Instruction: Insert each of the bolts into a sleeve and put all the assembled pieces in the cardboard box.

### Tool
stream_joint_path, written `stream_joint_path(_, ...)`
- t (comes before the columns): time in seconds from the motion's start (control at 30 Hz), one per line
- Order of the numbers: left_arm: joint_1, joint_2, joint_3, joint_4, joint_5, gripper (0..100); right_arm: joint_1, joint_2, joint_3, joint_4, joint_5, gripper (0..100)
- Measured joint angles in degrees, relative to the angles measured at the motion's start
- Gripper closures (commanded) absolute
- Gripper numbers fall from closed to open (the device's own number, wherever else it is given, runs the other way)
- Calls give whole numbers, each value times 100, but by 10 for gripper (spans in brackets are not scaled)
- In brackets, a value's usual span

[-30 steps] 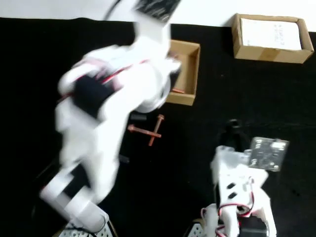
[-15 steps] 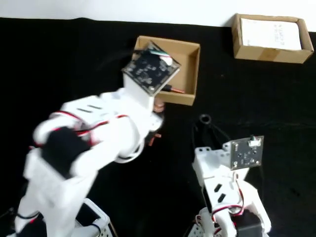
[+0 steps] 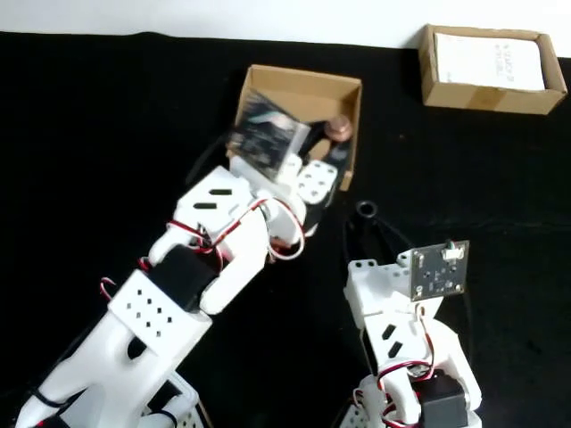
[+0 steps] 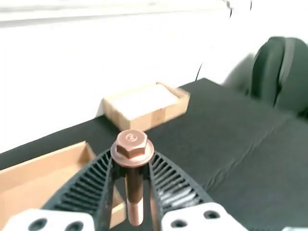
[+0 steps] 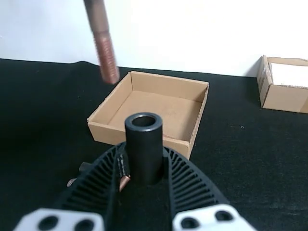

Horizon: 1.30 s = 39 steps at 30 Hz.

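Note:
My left gripper (image 3: 331, 144) (image 4: 132, 161) is shut on a copper bolt (image 3: 337, 129) (image 4: 131, 153), held upright with its hex head up. In the high view the bolt appears over the right side of the open cardboard box (image 3: 264, 82) (image 4: 33, 175) (image 5: 154, 103). My right gripper (image 3: 366, 221) (image 5: 144, 161) is shut on a black sleeve (image 3: 366, 211) (image 5: 144, 144), standing upright with its bore facing up, just in front of the box. The bolt's threaded end (image 5: 104, 45) hangs in the air above and to one side of the sleeve.
A second cardboard box with a white pad (image 3: 491, 64) (image 4: 144, 103) (image 5: 284, 89) stands at the back right. A loose copper bolt tip (image 5: 124, 182) lies on the black table (image 3: 500, 196) beneath my right gripper. The left arm's body covers the table's middle.
The left arm has turned, holding the bolt up near the box. The right arm has shifted left with the sleeve. The loose bolts seen earlier are now covered by the left arm.

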Motion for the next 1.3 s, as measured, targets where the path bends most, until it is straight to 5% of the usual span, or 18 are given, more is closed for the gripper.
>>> stream_joint_path(0.37, 536, 9, -149, -18, 730, 992, -9, 9, 0, -167, 0, 991)
stream_joint_path(0.6, 536, -35, -563, 686, 782, 992, -9, 9, 237, -554, 0, 991)
stream_joint_path(1.3, 527, -35, -211, 519, 791, 992, -9, 18, 299, -659, 0, 991)
